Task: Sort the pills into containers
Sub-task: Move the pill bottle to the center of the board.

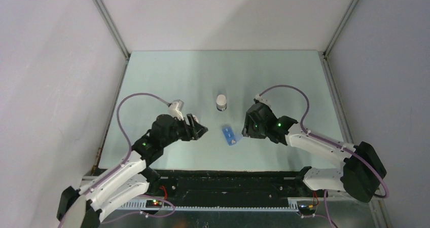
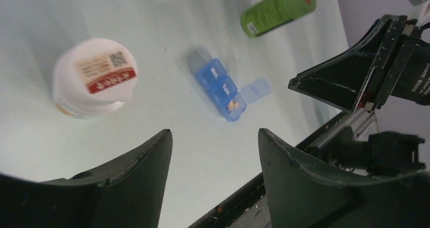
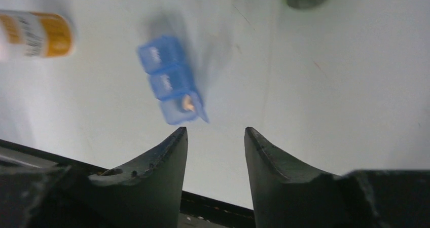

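Observation:
The translucent blue pill box lies on the table between my two grippers. Its end compartment is open, lid flipped aside, with an orange-yellow pill inside; the pill also shows in the right wrist view. The other compartments look shut. My left gripper is open and empty, left of the box, above the table. My right gripper is open and empty, just right of the box, its tips close to the open end of the box.
A white-capped bottle with a dark blue label stands behind the box. A green bottle stands beyond the box, hidden under the right arm in the top view. The table's black near edge is close.

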Controlling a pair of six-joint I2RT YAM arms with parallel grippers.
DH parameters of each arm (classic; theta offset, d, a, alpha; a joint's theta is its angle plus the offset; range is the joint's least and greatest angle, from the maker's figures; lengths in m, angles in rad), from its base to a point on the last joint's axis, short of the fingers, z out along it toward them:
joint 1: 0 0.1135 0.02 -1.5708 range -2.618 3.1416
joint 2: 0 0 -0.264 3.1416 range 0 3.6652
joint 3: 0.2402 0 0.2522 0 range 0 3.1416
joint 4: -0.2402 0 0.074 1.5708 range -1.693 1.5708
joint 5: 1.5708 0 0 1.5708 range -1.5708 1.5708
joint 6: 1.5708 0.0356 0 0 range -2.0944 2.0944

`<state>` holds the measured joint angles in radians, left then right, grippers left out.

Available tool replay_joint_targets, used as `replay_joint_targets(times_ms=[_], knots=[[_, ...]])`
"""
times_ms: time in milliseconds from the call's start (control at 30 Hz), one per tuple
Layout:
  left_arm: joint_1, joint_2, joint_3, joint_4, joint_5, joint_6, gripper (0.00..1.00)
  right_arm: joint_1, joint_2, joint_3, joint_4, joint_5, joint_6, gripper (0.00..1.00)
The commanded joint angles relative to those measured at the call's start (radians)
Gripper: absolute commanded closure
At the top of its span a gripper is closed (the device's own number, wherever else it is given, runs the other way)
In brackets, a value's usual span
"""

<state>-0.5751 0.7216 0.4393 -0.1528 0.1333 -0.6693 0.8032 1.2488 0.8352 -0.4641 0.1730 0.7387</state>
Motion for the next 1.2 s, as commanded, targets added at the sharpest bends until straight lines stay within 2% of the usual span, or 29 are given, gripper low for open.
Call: replay_joint_targets(times_ms=[0, 100, 233, 367, 500, 833, 967, 1067, 1167], knots=[[-0.085, 0.086, -0.052, 0.205, -0.078, -0.067, 0.33, 0.000, -0.061, -0.074, -0.025, 0.032, 0.046, 0.53], [-0.146, 0.128, -0.108, 0.295, -0.173, -0.085, 0.38, -0.008, -0.088, -0.105, -0.016, 0.028, 0.064, 0.55], [-0.153, 0.195, -0.152, 0.359, -0.307, -0.073, 0.46, -0.013, -0.106, -0.125, -0.019, 0.028, 0.072, 0.55], [-0.153, 0.267, -0.128, 0.354, -0.449, 0.012, 0.49, -0.025, -0.122, -0.137, -0.021, 0.026, 0.071, 0.59], [-0.142, 0.364, -0.082, 0.354, -0.519, 0.075, 0.53, -0.038, -0.129, -0.149, -0.017, 0.015, 0.068, 0.61], [-0.016, 0.553, -0.023, 0.461, -0.491, 0.078, 0.61, -0.054, -0.132, -0.177, 0.008, -0.011, 0.064, 0.62], [0.027, 0.629, 0.025, 0.496, -0.441, 0.078, 0.65, -0.054, -0.097, -0.177, 0.037, -0.034, 0.055, 0.66], [0.029, 0.638, 0.030, 0.514, -0.366, 0.058, 0.64, -0.054, -0.071, -0.177, 0.071, -0.048, 0.054, 0.69], [-0.010, 0.600, -0.020, 0.553, -0.300, -0.006, 0.56, -0.055, -0.044, -0.176, 0.099, -0.056, 0.056, 0.70]])
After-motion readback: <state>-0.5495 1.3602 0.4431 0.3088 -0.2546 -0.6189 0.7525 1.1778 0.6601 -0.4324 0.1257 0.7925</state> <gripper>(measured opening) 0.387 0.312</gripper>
